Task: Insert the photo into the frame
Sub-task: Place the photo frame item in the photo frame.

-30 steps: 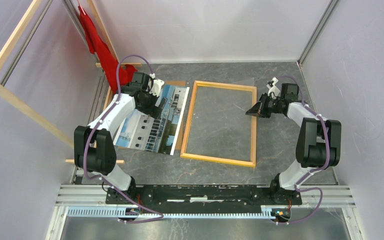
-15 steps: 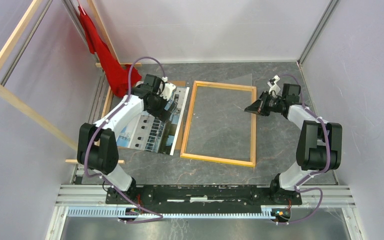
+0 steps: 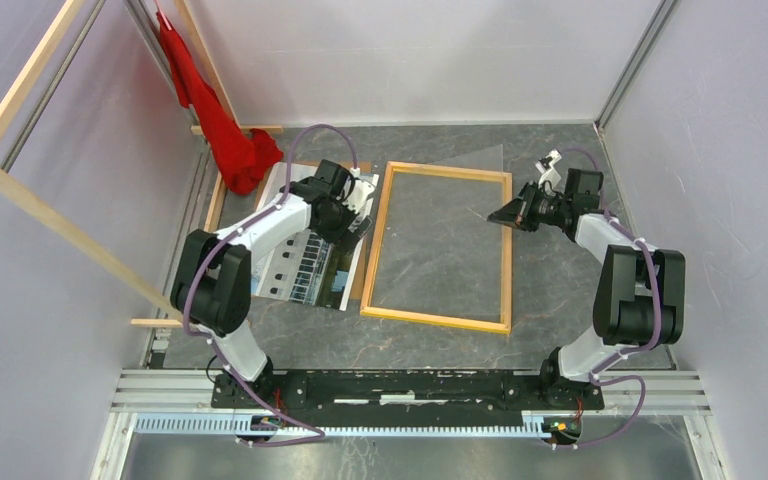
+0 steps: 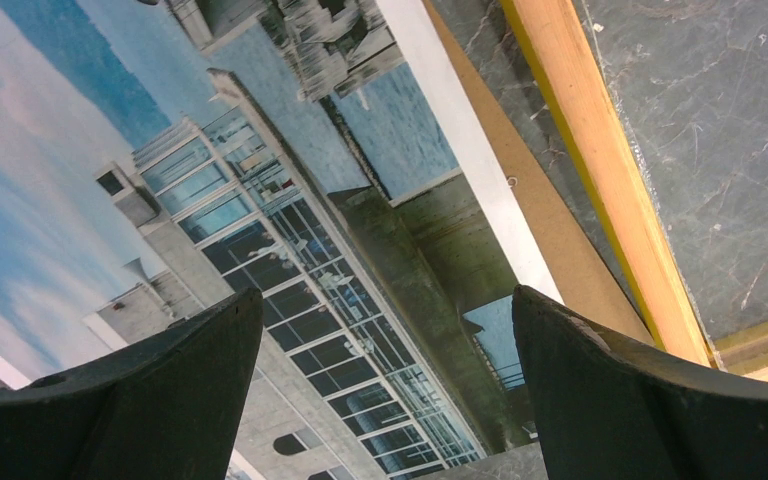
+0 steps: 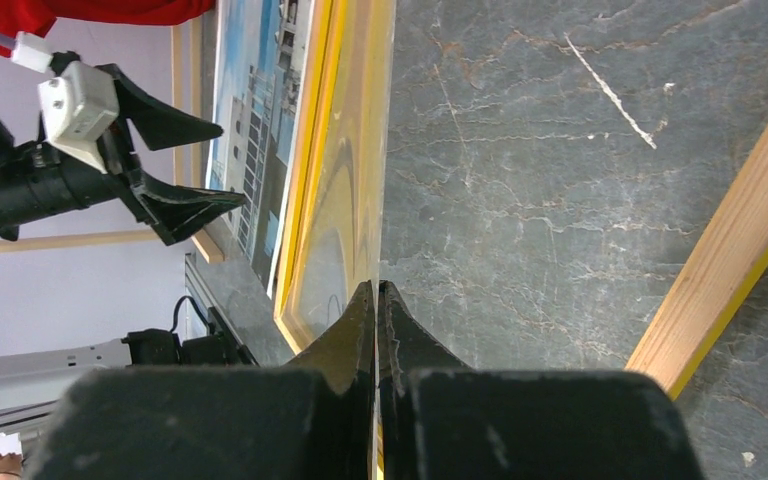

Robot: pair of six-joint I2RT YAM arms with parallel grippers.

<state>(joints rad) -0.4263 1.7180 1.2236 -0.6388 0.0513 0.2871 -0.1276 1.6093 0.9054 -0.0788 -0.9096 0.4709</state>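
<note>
The photo [image 3: 295, 255] lies picture side up on the brown backing board [image 3: 361, 280], left of the frame [image 3: 435, 320]. The frame lies flat with its light wood side up. My left gripper [image 3: 357, 200] is open and hovers over the photo's far right part. In the left wrist view the photo [image 4: 260, 200] fills the gap between its fingers [image 4: 160, 400], with the frame bar [image 4: 600, 170] to the right. My right gripper [image 3: 505, 213] is shut on the edge of the clear sheet [image 3: 460, 158], which it holds tilted over the frame. The right wrist view shows this sheet [image 5: 360, 200] edge-on.
A red cloth [image 3: 215, 110] hangs at the far left corner. Wooden bars [image 3: 50, 215] slant along the left wall. The metal base rail [image 3: 410, 385] runs along the near edge. The backing board [image 4: 520, 190] sticks out between photo and frame.
My left gripper has moved right across the photo toward the frame's left bar. My right gripper has shifted slightly, still holding the clear sheet.
</note>
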